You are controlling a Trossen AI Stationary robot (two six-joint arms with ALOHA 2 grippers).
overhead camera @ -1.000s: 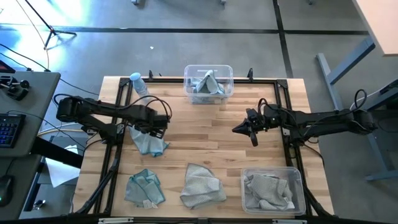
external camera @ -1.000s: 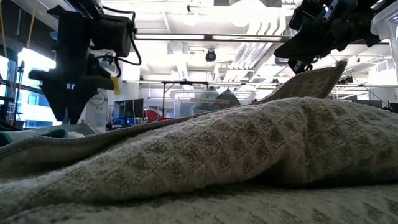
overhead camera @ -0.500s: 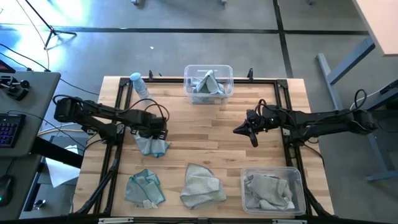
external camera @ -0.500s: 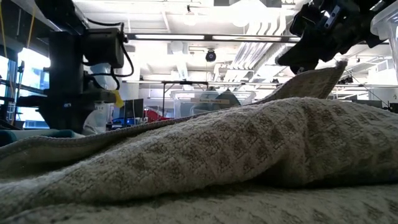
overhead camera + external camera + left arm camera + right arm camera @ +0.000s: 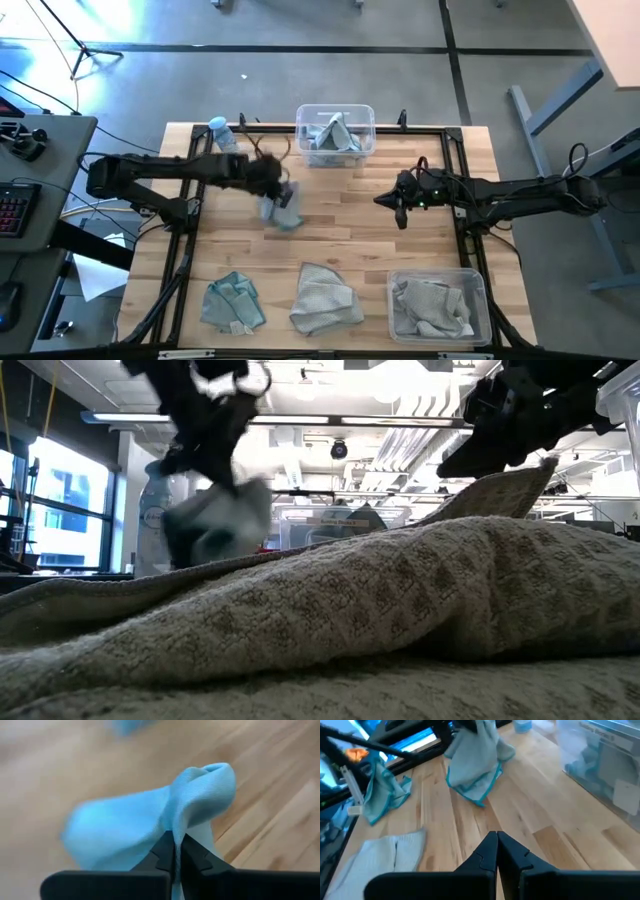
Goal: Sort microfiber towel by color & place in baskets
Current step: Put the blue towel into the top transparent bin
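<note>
A light blue towel [image 5: 284, 213] hangs from my left gripper [image 5: 276, 192], which is shut on it over the table's middle left, short of the far basket [image 5: 366, 120] that holds blue cloths. The hanging towel [image 5: 475, 755] also shows in the right wrist view. Another blue towel [image 5: 233, 302] and a grey towel [image 5: 325, 298] lie flat on the near part of the table. The near-right basket [image 5: 480, 285] holds grey cloths. My right gripper [image 5: 390, 204] is shut on nothing, above the table's middle right. My left gripper pinches a bunched fold at the top of the blue towel [image 5: 186, 820] between its two fingers [image 5: 163, 851]. It comes at the fold slanting down from the table's left. The towel hangs slack below the fingers, its lower corner [image 5: 480, 801] close above the boards.
A clear water bottle [image 5: 223, 135] with a blue cap stands at the far left, beside the far basket. Black rails [image 5: 452, 150] run along the table's left and right sides. Bare wood [image 5: 340, 225] lies between the two grippers.
My left gripper has dropped onto the blue towel at the middle left and shut on it. It has then risen and swung toward the table's right and far side, tipping less steeply. The towel has come up off the boards, bunched, and hangs below the gripper.
</note>
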